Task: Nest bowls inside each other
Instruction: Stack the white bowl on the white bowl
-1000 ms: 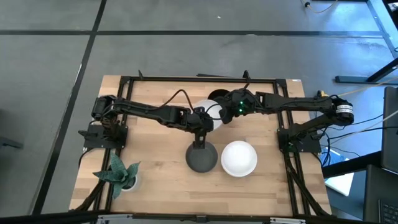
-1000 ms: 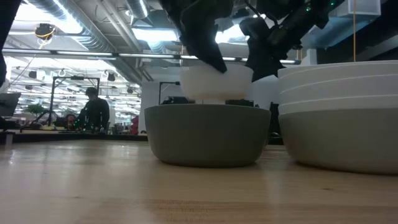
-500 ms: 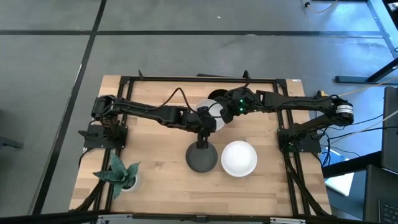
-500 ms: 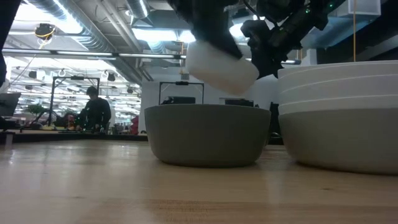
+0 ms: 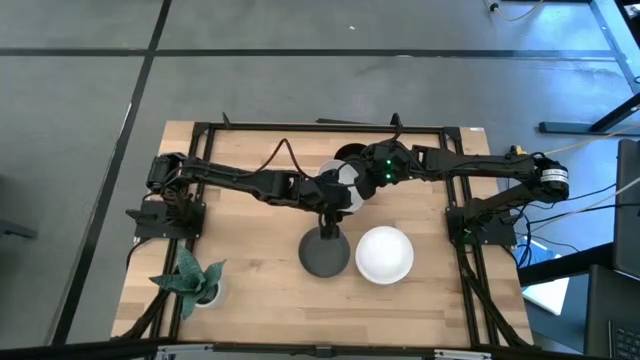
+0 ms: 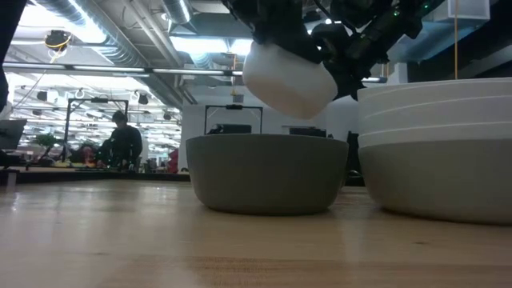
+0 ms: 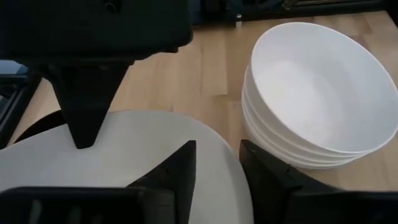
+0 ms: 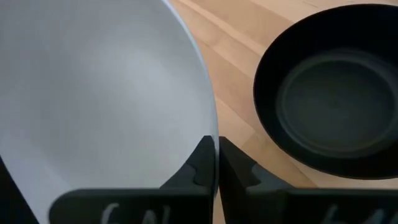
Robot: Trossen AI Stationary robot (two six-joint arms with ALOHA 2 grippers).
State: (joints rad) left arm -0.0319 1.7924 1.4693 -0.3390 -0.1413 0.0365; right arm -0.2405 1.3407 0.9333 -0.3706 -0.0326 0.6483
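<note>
A white bowl (image 5: pixel 335 178) hangs tilted in the air (image 6: pixel 288 76) above the table's middle, between my two grippers. My right gripper (image 8: pixel 216 146) is shut on its rim, coming from the right (image 5: pixel 362 178). My left gripper (image 7: pixel 217 149) is open, its fingers on either side of the rim on the bowl's near side (image 5: pixel 332 195). Below and nearer stands a dark grey bowl (image 5: pixel 325 255), mouth up on the table. Beside it on the right is a stack of white bowls (image 5: pixel 385 255). A black bowl (image 8: pixel 336 93) rests on the table behind the held one. My right gripper pinches the white bowl's rim (image 8: pixel 205 106), one finger inside the bowl and one outside. It comes slanting from the table's right. The bowl is clear of the table and tilted. My left gripper has a finger (image 7: pixel 180 168) over the bowl's inside and one outside; whether they touch I cannot tell.
A small green potted plant (image 5: pixel 195 280) stands near the table's front left corner. A black frame (image 5: pixel 320 127) runs along the table's far and side edges. Bare wood lies to the left of the dark grey bowl (image 6: pixel 268 172).
The white bowl was level just above the dark grey bowl. It has since tipped to a slant and risen a little, toward the table's right. My left gripper has shifted slightly toward the right with it.
</note>
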